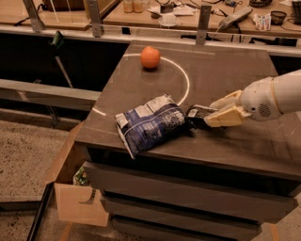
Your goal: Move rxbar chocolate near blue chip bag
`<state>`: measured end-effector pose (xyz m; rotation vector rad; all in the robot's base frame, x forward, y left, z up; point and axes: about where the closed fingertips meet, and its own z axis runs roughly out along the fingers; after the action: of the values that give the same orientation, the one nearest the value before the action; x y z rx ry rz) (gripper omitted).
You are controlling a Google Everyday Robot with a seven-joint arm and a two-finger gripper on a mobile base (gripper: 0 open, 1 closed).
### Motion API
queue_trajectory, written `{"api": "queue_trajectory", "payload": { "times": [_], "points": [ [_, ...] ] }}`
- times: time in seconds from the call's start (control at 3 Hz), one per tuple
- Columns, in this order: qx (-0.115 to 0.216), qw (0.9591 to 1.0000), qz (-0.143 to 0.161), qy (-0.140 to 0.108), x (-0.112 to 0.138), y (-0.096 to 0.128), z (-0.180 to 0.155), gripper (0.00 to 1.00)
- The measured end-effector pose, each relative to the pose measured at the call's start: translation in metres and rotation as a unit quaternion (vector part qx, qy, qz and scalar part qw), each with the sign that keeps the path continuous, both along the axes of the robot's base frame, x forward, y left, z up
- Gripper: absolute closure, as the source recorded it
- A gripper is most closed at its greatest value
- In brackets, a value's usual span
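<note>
The blue chip bag (149, 124), dark blue with white panels, lies crinkled near the front left of the dark table (225, 75). The rxbar chocolate (199, 114), a small black flat bar, sits just right of the bag, almost touching its right edge. My gripper (217, 113) reaches in from the right with its pale fingers (226, 117) opening around the bar's right end, low over the tabletop.
A round orange fruit (150, 57) sits at the back of the table on a white painted arc (182, 70). An open cardboard box (77, 188) stands on the floor at the left. A cluttered bench (188, 14) runs behind.
</note>
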<state>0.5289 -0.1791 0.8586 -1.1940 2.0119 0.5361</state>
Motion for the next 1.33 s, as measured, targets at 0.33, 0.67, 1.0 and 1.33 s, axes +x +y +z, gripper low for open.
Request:
{"api": "queue_trajectory", "payload": {
  "times": [0.33, 0.67, 1.0, 1.33],
  "points": [
    [0.016, 0.9998, 0.01, 0.007, -0.004, 0.013, -0.009, 0.39],
    [0.027, 0.9995, 0.012, 0.006, -0.006, 0.021, -0.011, 0.08],
    [0.032, 0.9995, 0.006, 0.0, -0.004, 0.02, -0.007, 0.0],
    [0.021, 0.9975, -0.049, -0.047, 0.014, -0.021, 0.026, 0.0]
  ]
}}
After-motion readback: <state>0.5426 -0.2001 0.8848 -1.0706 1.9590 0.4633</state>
